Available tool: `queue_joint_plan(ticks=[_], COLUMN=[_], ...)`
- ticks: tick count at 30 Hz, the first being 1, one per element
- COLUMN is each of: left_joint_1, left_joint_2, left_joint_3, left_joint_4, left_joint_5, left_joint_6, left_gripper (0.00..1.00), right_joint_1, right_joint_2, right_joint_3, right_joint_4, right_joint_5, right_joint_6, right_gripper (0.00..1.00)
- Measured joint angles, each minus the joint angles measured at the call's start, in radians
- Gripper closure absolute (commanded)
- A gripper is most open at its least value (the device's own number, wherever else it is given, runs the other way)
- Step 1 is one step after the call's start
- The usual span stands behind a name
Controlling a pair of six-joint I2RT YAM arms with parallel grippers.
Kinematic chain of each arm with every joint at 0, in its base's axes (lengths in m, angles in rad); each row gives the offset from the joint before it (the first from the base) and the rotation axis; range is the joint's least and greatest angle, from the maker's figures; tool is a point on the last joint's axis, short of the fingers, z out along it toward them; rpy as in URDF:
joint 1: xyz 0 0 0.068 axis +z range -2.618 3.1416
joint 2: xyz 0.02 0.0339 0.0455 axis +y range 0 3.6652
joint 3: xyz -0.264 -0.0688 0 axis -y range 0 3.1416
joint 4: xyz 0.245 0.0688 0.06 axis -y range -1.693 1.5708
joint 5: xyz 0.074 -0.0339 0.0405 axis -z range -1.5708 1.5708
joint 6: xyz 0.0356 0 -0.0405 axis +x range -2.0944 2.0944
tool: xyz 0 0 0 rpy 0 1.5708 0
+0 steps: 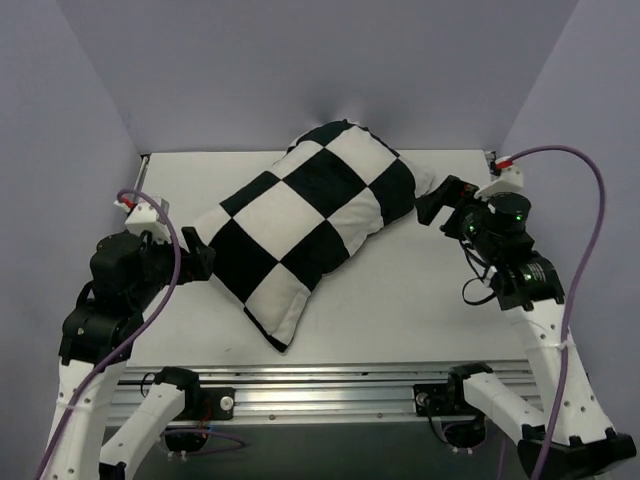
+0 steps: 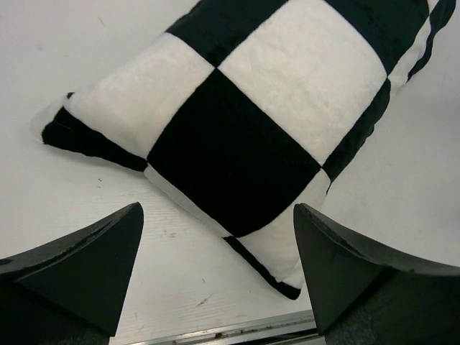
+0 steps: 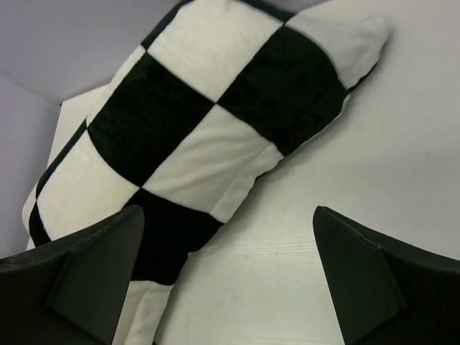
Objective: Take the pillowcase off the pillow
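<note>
The black and white checkered pillowcase (image 1: 310,225) lies diagonally across the white table, stuffed full; the white pillow inside is hidden. My left gripper (image 1: 200,260) is open and empty beside the pillowcase's left corner. In the left wrist view the pillowcase (image 2: 237,136) fills the area above my open gripper (image 2: 219,269). My right gripper (image 1: 435,205) is open and empty at the pillowcase's right end. In the right wrist view the pillowcase (image 3: 208,122) lies above and left of my open gripper (image 3: 230,273).
The white table (image 1: 400,310) is enclosed by lavender walls at the back and both sides. A metal rail (image 1: 320,385) runs along the near edge. Purple cables loop from both arms.
</note>
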Motion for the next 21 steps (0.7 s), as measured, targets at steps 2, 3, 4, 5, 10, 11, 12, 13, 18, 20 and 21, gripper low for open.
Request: queue_joint_plan(ticks=[2, 3, 4, 5, 10, 11, 12, 13, 18, 20, 21], left_joint_1=[0.000, 0.000, 0.000, 0.000, 0.000, 0.000, 0.000, 0.000, 0.000, 0.000, 0.000], left_joint_2=[0.066, 0.091, 0.129, 0.167, 0.330, 0.362, 0.393, 0.423, 0.564, 0.615, 0.643], left_joint_3=[-0.010, -0.010, -0.010, -0.010, -0.035, -0.039, -0.041, -0.041, 0.002, 0.036, 0.055], left_joint_4=[0.019, 0.032, 0.053, 0.082, 0.208, 0.229, 0.244, 0.260, 0.320, 0.343, 0.354], left_joint_5=[0.026, 0.037, 0.050, 0.065, 0.099, 0.101, 0.101, 0.103, 0.102, 0.096, 0.095], left_joint_6=[-0.005, -0.008, -0.013, -0.020, -0.055, -0.061, -0.068, -0.072, -0.064, -0.049, -0.043], left_gripper=[0.06, 0.06, 0.06, 0.06, 0.06, 0.06, 0.06, 0.06, 0.06, 0.06, 0.06], right_joint_1=[0.002, 0.007, 0.013, 0.026, 0.109, 0.129, 0.148, 0.167, 0.247, 0.269, 0.278], right_joint_2=[0.057, 0.090, 0.123, 0.165, 0.365, 0.407, 0.449, 0.488, 0.685, 0.738, 0.756], right_joint_3=[-0.073, -0.105, -0.133, -0.159, -0.202, -0.202, -0.203, -0.203, -0.203, -0.206, -0.211], right_joint_4=[0.056, 0.079, 0.108, 0.145, 0.351, 0.396, 0.439, 0.486, 0.693, 0.760, 0.793], right_joint_5=[-0.065, -0.089, -0.108, -0.126, -0.167, -0.170, -0.172, -0.175, -0.186, -0.192, -0.193], right_joint_6=[0.041, 0.064, 0.084, 0.107, 0.197, 0.211, 0.227, 0.240, 0.308, 0.329, 0.337], right_gripper=[0.00, 0.00, 0.00, 0.00, 0.00, 0.00, 0.00, 0.00, 0.00, 0.04, 0.13])
